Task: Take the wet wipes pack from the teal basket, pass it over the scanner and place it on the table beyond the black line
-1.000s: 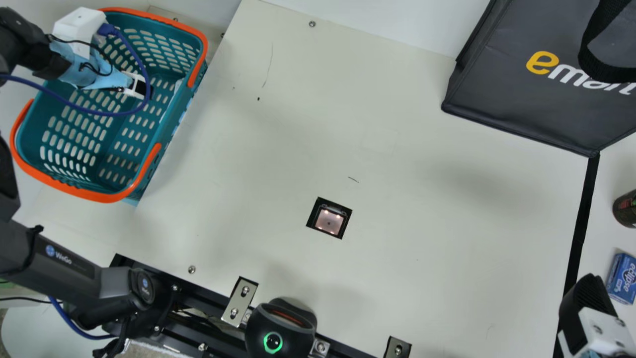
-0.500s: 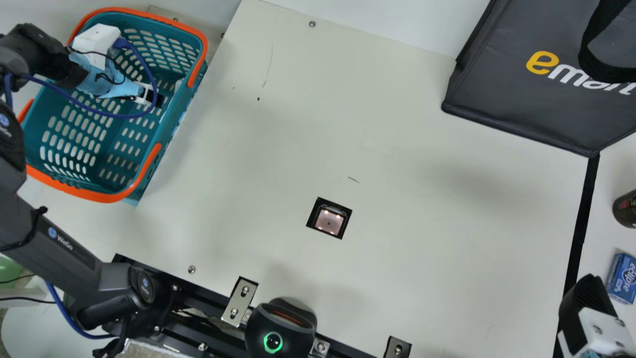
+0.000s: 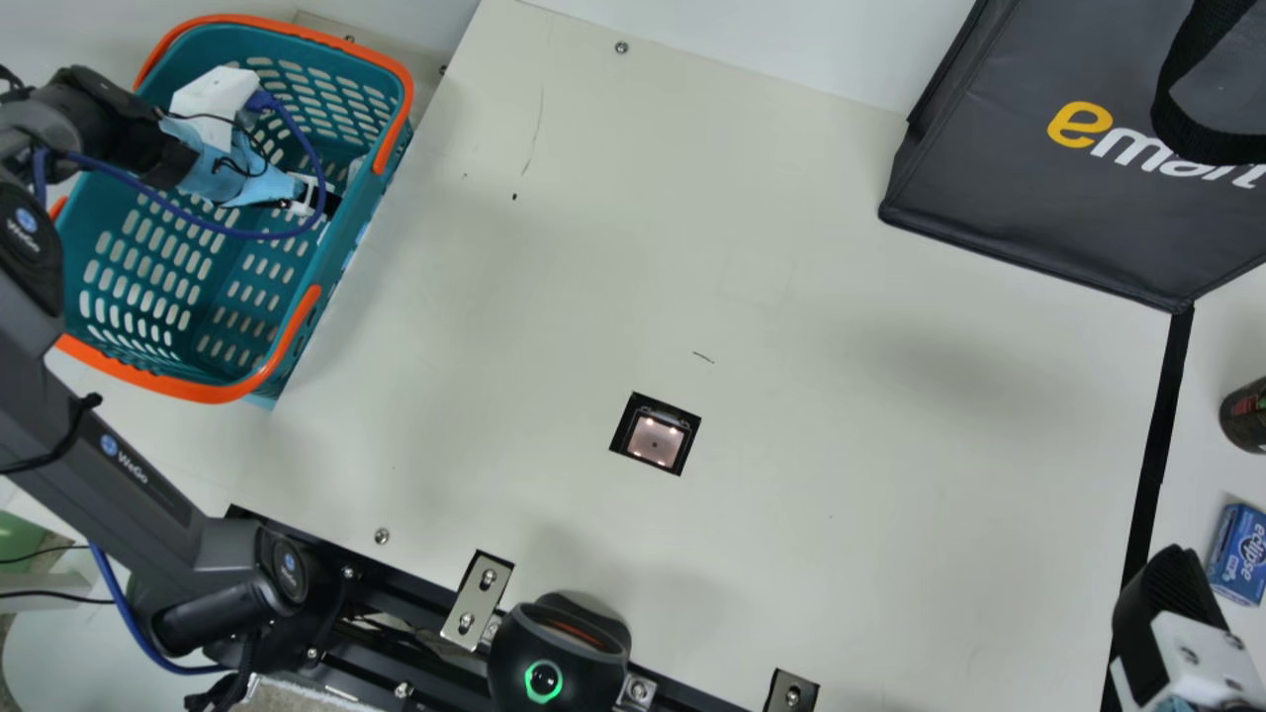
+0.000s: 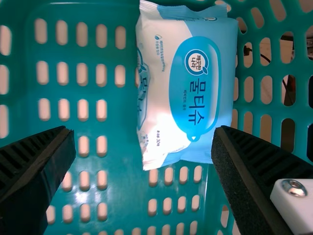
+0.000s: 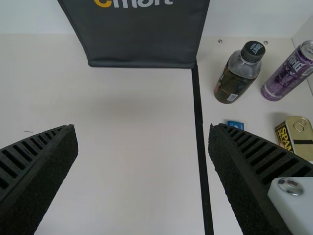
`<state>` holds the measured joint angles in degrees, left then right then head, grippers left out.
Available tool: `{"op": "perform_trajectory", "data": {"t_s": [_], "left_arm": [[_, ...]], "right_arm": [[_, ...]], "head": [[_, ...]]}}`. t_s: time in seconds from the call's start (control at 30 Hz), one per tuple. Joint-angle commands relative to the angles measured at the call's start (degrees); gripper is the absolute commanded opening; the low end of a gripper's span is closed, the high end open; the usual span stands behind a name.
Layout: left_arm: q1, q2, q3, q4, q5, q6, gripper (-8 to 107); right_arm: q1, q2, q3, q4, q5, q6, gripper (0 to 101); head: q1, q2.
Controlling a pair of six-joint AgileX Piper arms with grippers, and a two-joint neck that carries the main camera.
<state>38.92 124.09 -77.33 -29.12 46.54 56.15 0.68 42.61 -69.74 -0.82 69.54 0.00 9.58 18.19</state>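
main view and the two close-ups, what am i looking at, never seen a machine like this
This is a two-armed robot. The main view looks down from its neck; each wrist view looks past that arm's own tool. The left tool is open inside the teal basket, where the wet wipes pack lies. The right tool is open too; neither holds anything. A scanner is set into the cream table, with a dark bag at the back. Beyond the black line are a bottle, a purple can, a tin and a blue box.

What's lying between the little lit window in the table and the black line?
The main view shows bare cream tabletop from the lit window across to the black line.
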Motion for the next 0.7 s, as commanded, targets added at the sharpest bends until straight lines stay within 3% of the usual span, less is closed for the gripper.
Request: {"op": "perform_trajectory", "data": {"t_s": [0.0, 0.67], "left_arm": [[-0.1, 0.5, 0.1, -0.7, -0.1, 0.3, 90], [-2.9, 4.2, 0.4, -3.8, -2.7, 0.9, 90]], "right_arm": [[0.0, 0.0, 0.0, 0.0, 0.0, 0.0, 95], [0.0, 0.0, 0.0, 0.0, -0.1, 0.0, 95]], "head": [[-1.7, 0.2], [-1.7, 0.2]]}}
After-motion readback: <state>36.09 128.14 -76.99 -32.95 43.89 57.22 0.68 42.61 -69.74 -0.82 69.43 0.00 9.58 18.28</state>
